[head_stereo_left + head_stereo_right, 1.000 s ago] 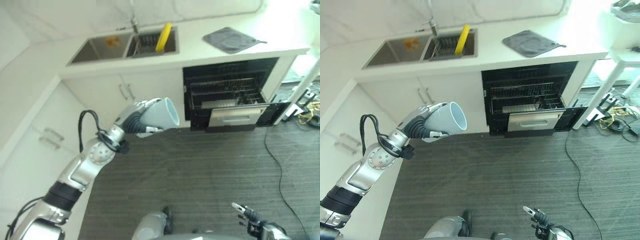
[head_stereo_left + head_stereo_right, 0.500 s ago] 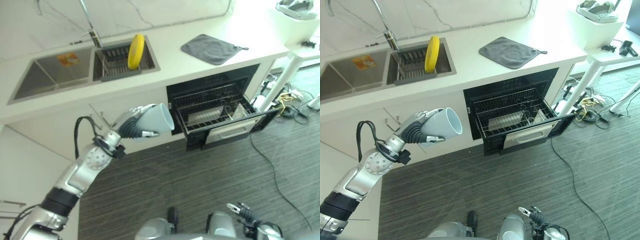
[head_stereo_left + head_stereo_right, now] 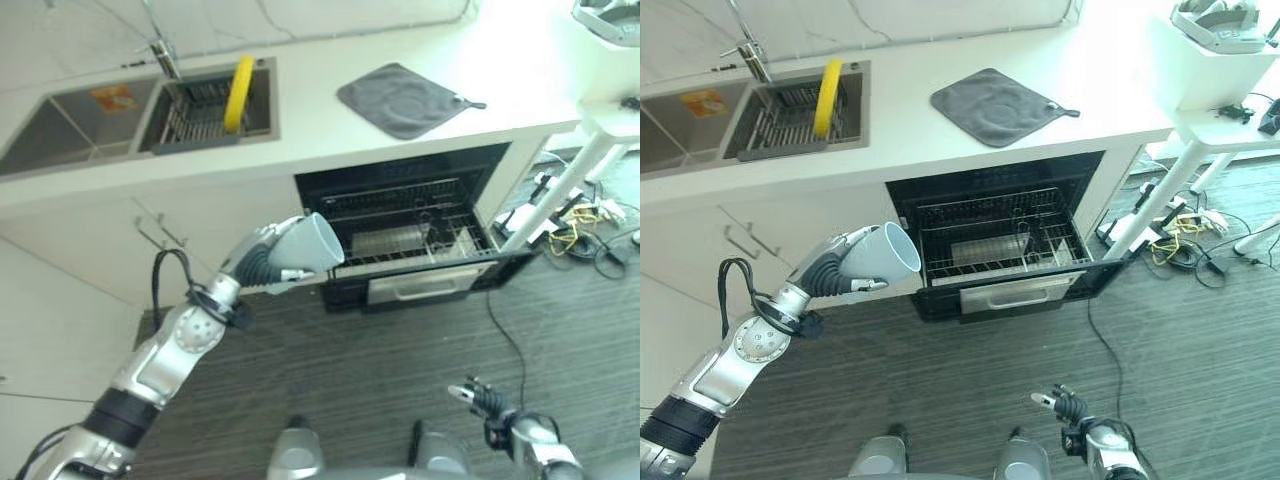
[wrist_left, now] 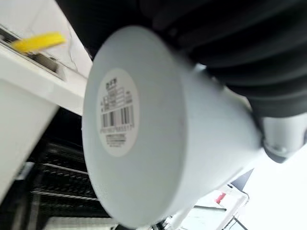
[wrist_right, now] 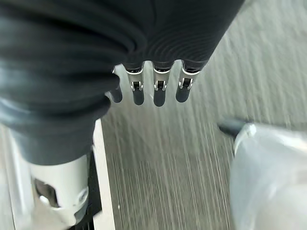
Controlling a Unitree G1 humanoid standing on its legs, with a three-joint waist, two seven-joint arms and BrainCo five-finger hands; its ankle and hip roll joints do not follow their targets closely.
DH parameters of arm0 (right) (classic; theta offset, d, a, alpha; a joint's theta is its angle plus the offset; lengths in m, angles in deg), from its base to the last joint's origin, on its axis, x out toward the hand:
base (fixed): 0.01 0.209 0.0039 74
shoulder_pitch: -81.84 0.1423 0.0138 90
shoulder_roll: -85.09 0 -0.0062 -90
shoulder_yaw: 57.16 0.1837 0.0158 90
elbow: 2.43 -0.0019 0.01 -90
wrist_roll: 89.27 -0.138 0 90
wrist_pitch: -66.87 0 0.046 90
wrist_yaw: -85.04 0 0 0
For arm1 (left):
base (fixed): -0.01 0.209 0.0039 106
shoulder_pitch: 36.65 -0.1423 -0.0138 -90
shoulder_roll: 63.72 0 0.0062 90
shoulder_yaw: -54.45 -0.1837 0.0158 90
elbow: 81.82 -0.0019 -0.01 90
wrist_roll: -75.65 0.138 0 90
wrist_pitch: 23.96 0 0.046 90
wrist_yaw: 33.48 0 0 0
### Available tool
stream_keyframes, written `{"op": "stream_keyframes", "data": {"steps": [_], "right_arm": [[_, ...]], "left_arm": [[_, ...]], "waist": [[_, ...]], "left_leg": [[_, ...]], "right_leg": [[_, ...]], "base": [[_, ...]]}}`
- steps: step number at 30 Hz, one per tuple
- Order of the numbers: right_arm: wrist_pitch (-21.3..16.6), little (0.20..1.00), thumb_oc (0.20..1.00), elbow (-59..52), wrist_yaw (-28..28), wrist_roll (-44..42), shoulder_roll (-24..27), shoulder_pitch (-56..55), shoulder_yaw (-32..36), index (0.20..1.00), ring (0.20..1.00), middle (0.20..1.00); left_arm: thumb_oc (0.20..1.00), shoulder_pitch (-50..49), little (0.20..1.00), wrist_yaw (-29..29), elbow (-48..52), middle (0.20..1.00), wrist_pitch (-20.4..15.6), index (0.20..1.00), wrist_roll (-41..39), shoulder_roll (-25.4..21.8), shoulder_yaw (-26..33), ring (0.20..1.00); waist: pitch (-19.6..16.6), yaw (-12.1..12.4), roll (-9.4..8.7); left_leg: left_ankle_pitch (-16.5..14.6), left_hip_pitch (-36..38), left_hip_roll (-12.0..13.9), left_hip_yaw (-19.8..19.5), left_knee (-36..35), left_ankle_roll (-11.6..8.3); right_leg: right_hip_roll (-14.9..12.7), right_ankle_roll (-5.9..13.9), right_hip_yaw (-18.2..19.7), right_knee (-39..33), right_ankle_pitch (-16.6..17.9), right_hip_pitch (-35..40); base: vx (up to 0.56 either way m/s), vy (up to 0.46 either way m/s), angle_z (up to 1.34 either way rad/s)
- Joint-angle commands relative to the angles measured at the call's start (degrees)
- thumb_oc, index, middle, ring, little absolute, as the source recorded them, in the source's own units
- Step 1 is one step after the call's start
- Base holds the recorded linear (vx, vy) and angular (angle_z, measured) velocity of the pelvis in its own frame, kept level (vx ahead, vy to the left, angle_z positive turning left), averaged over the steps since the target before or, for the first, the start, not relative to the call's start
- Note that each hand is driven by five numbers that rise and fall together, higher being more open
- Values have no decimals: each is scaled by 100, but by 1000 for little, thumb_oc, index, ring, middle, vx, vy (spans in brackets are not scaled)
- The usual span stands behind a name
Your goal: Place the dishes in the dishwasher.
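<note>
1. A pale blue-grey tapered plastic cup [image 3: 878, 258] is carried in the left hand [image 3: 828, 270], fingers wrapped round its body, its open mouth turned toward the dishwasher.
2. In the left wrist view the cup's flat base, with a barcode sticker, is seen end-on against the hand's dark cover, and the rack shows past it.
3. The black built-in dishwasher [image 3: 995, 240] is seen open under the white counter [image 3: 1120, 90], its wire rack [image 3: 990, 235] pulled out over the lowered door (the rack looks mostly bare).
4. The cup is held short of the rack, just beside the dishwasher's left edge; the carrying step is judged to be under way, with the placing not yet done.
5. The right hand [image 3: 478, 398] is kept low over the striped floor, fingers straight and relaxed, nothing held.
6. Next, the cup would need to be brought over the rack, tipped mouth-down and released between the wires.
7. A yellow plate [image 3: 825, 84] is left standing in the sink [image 3: 790, 115].
</note>
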Motion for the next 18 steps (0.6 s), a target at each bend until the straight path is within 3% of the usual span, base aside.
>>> {"op": "stream_keyframes", "data": {"steps": [1,3,5,6,8,11,13,14,16,17,18], "right_arm": [[-106,1000,1000,32,-47,32,-78,200,-32,1000,1000,1000],[-64,1000,1000,136,-15,78,-102,197,-51,1000,1000,1000],[-87,1000,1000,220,-49,87,-186,175,-122,1000,1000,1000],[-88,1000,1000,243,-64,108,-229,186,-170,1000,1000,1000],[-66,1000,1000,389,-119,158,-407,368,-418,1000,1000,1000],[-51,1000,1000,208,-93,283,-505,383,-499,1000,1000,1000],[-12,1000,1000,177,-104,110,-530,387,-480,1000,1000,1000],[-38,1000,1000,137,-74,67,-538,369,-444,1000,1000,1000],[-89,1000,1000,-37,0,12,-576,320,-427,1000,1000,1000],[-154,1000,1000,-74,25,-13,-584,318,-446,1000,1000,1000],[-166,1000,1000,-79,45,19,-595,342,-433,1000,1000,1000]], "left_arm": [[200,684,200,282,257,200,-80,200,17,-242,279,200],[200,809,200,159,279,200,-21,200,-78,-244,210,200],[200,879,200,37,360,200,32,200,-135,-207,142,200],[200,852,200,3,428,200,63,200,-131,-193,147,200],[200,366,200,-90,693,200,94,200,73,-123,386,200],[200,207,200,16,658,200,-16,200,291,-97,484,200],[200,238,200,8,602,200,-213,200,400,-193,533,200],[200,274,200,-90,615,200,-242,200,450,-216,541,200],[200,440,200,-130,449,200,-199,200,544,-207,373,200],[200,513,200,-98,336,200,-227,200,486,-215,324,200],[200,544,200,-82,283,200,-238,200,471,-240,305,200]], "waist": [[-90,-80,175],[-131,-115,172],[-177,-81,190],[-184,-32,205],[-289,332,244],[-383,412,196],[-358,469,167],[-341,471,172],[-213,409,138],[-167,374,111],[-157,353,64]], "left_leg": [[-1011,98,429,605,482,-448],[-1269,134,132,768,619,-438],[-1446,121,-326,879,644,-324],[-1388,87,-554,866,556,-201],[-1359,270,-1235,-192,-50,32],[-1371,336,-1314,-140,-214,195],[-1448,402,-1312,-32,-234,323],[-1471,428,-1284,67,-257,397],[-1576,532,-1278,162,-231,584],[-1624,613,-1266,135,-225,561],[-1687,688,-1260,87,-203,499]], "right_leg": [[-173,151,12,-316,-167,193],[-115,157,-76,-488,-210,363],[-10,147,-162,-719,-125,482],[49,118,-202,-833,20,473],[312,168,200,-1015,118,461],[332,205,182,-928,102,357],[237,286,152,-621,9,284],[198,317,120,-228,-31,205],[-163,419,216,1081,223,-250],[-300,428,276,921,368,-319],[-377,483,336,299,531,-249]], "base": [[39,-201,105],[63,-133,48],[5,-72,25],[48,18,22],[148,106,0],[52,189,-107],[15,234,19],[35,177,38],[65,47,20],[152,-206,8],[280,-456,19]]}}
